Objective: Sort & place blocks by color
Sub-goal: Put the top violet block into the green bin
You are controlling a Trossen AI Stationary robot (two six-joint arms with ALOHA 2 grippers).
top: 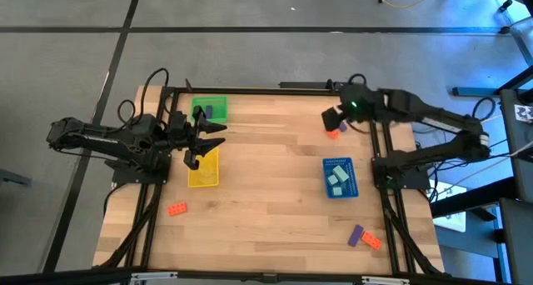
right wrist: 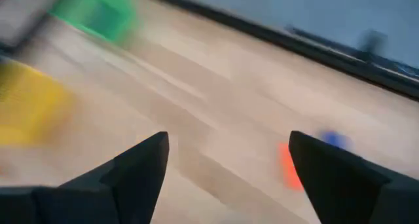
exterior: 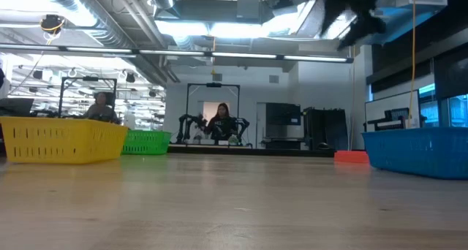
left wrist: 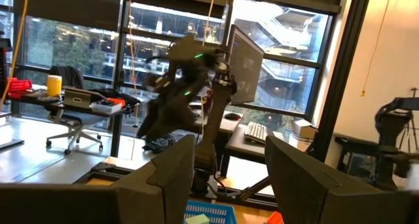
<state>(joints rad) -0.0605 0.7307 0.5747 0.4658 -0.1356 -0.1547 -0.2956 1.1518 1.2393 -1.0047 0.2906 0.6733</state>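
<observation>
Right claw wide open and empty above an orange block, left claw open, empty, by yellow tray

Bright ceiling strips, window glare; right wrist view smeared (motion)

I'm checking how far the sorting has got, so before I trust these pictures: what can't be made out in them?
- Yellow tray, high view: the left tool overhangs it, hiding part of its contents.
- Low view: tray walls hide all contents.
- Right wrist view: motion blur smears the orange block and both far trays.
- Left wrist view: the blue tray is cut off by the edge.
</observation>
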